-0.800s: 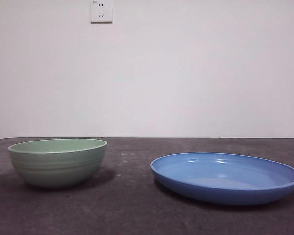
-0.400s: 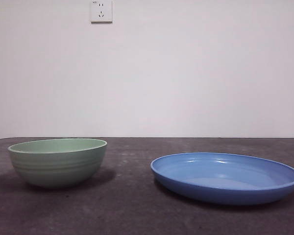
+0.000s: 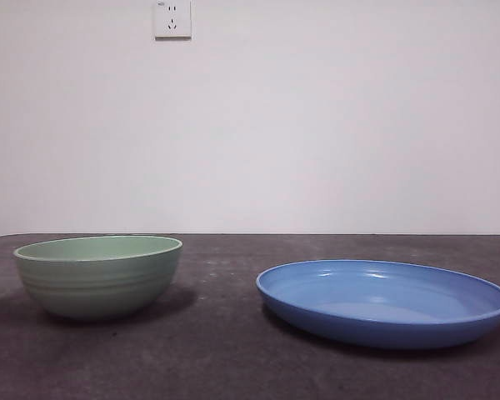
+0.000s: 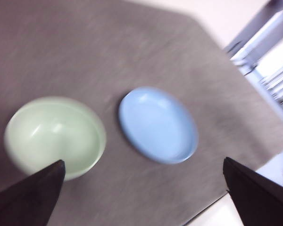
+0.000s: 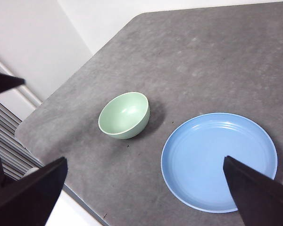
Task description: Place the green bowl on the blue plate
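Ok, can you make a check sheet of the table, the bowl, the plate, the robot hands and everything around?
Surface: dark grey table, flat, with a rounded corner.
Job's things: green bowl upright, empty, beside the blue plate, a gap between them; plate empty.
Clutter: nothing seen.
Grippers: left gripper and right gripper both high above the table, jaws wide open, holding nothing.
Cables: nothing seen.
Surroundings: white wall with a socket; slatted structure past the table edge.
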You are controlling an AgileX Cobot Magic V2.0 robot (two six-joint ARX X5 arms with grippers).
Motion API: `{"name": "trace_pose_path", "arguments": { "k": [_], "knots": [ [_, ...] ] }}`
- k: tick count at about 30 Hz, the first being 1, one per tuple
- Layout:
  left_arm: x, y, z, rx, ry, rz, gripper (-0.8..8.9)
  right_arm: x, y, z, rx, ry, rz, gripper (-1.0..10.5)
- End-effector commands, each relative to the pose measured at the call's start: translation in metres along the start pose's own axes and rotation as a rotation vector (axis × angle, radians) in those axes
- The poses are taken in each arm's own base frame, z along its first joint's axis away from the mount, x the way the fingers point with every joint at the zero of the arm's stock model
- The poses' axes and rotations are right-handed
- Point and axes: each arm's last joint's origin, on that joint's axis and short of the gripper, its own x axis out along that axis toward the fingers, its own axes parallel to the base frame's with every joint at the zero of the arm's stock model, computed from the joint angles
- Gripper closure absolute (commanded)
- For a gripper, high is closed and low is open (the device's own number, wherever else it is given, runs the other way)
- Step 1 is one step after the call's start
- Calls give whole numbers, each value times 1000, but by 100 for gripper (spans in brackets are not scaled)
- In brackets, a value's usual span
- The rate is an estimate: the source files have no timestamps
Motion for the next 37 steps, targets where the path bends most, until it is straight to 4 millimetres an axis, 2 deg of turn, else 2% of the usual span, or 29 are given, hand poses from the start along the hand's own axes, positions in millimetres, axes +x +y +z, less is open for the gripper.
{"name": "trace_pose_path", "arguments": {
  "k": [1, 11, 16, 22, 32, 37],
  "knots": [
    [13, 7, 7, -49, 62, 76, 250, -2, 3, 4, -21, -14, 8, 323],
    [88, 49, 21, -173, 311, 221, 251, -2, 3, 4, -22, -14, 8, 323],
    [128, 75, 19, -181, 409, 317, 251, -2, 3, 4, -21, -14, 8, 323],
    [165, 99, 14, -178, 472, 367, 251, -2, 3, 4, -21, -14, 8, 323],
    [199, 119, 15, -180, 564, 398, 267, -2, 3, 4, -21, -14, 8, 323],
    [208, 124, 15, -187, 591, 414, 425, -2, 2, 4, -21, -14, 7, 323]
  ]
}}
